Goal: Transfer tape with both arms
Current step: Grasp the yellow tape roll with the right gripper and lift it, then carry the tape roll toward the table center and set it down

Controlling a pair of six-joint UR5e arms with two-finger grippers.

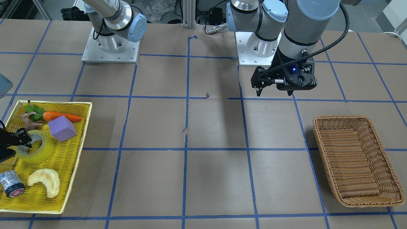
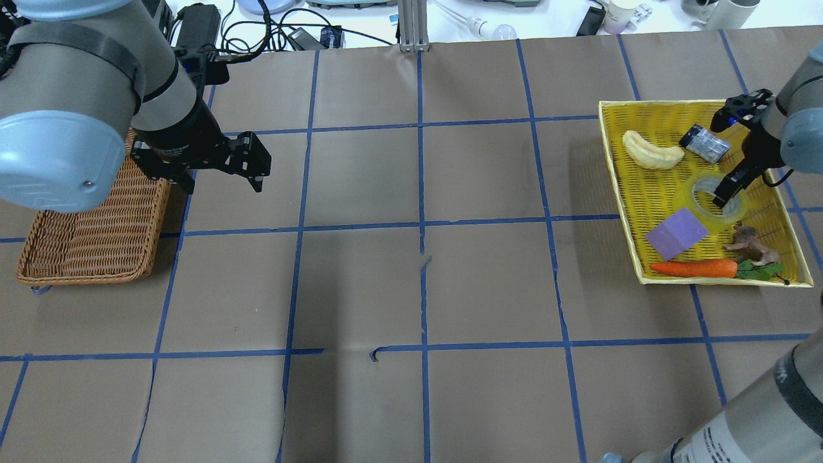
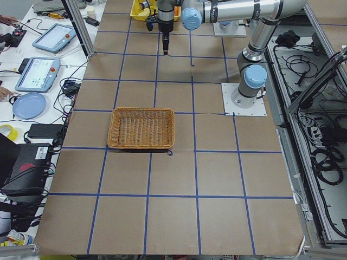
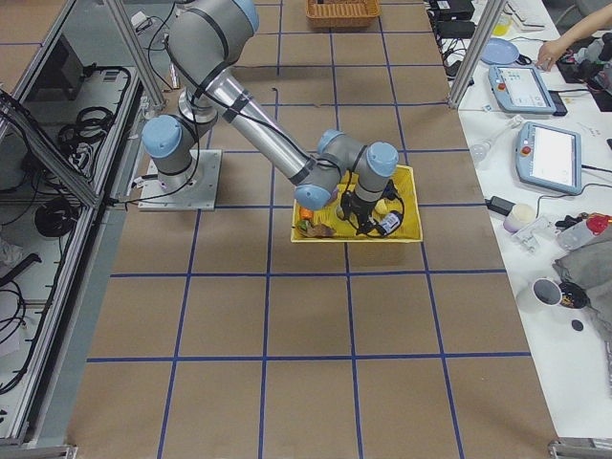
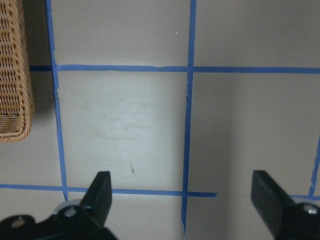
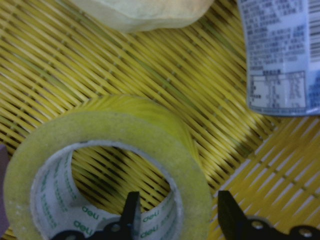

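Grasp step: right gripper [image 6: 176, 202], fingers spread, straddling wall of translucent yellow tape roll [image 6: 115, 135], closing needed next; left gripper [image 5: 181, 192] hovering, fingers spread.

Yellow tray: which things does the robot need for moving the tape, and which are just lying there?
Needed: tape, right gripper, left gripper.
Just lying about: carrot, purple block, bread crescent, small dark-lidded jar, brown toy.
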